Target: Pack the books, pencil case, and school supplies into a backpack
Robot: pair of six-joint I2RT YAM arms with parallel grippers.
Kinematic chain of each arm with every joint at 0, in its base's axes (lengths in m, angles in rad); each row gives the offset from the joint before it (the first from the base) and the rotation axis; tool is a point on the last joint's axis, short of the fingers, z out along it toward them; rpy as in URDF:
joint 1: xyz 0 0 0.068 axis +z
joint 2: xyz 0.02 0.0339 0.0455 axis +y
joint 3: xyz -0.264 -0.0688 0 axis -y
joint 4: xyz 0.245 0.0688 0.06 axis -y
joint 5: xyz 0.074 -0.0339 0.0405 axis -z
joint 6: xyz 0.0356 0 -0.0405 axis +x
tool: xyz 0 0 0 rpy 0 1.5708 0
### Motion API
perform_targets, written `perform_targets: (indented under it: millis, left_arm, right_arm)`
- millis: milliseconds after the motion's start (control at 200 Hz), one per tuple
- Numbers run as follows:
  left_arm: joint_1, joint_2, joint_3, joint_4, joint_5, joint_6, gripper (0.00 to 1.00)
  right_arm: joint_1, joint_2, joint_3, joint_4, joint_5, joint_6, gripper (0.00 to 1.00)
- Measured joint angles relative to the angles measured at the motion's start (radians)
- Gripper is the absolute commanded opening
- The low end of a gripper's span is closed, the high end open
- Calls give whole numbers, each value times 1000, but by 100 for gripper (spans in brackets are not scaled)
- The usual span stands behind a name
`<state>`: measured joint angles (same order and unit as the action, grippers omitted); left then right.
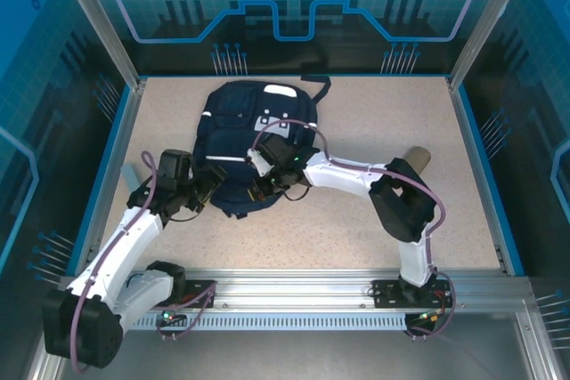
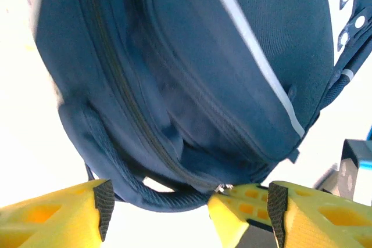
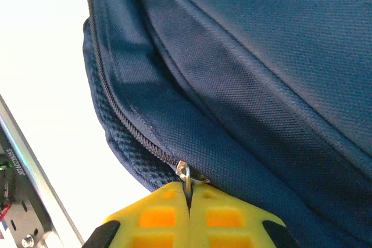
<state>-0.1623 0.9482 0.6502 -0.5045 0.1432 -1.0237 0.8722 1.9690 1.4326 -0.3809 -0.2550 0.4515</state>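
backpack (image 1: 242,135) soft, floppy: hold by zipper pull (image 3: 184,171) | right gripper (image 3: 187,193) clamped on it, 6 o'clock edge | left gripper (image 2: 190,213) spread, empty

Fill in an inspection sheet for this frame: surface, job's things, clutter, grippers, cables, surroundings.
Surface: speckled beige table.
Job's things: backpack lies flat mid-table.
Clutter: tan roll partly behind the right arm; grey thing at the left edge.
Grippers: left gripper open at the backpack's near edge; right gripper shut on the zip pull.
Cables: purple cables along both arms, no snag seen.
Surroundings: blue printed walls, metal rail in front.
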Motion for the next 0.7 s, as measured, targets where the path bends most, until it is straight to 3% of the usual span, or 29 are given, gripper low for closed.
perform_targets:
  millis: [220,430,700]
  left_arm:
    - [0,61,-45,69,82,-88,66]
    - [0,122,-48,149,101,-127,56]
    - [0,208,-72,233,103,-157,49]
  right_arm:
    - [17,18,20,0,7,14,0]
    - [21,18,14,1,12,19,0]
    - [43,13,5,0,41,19,0]
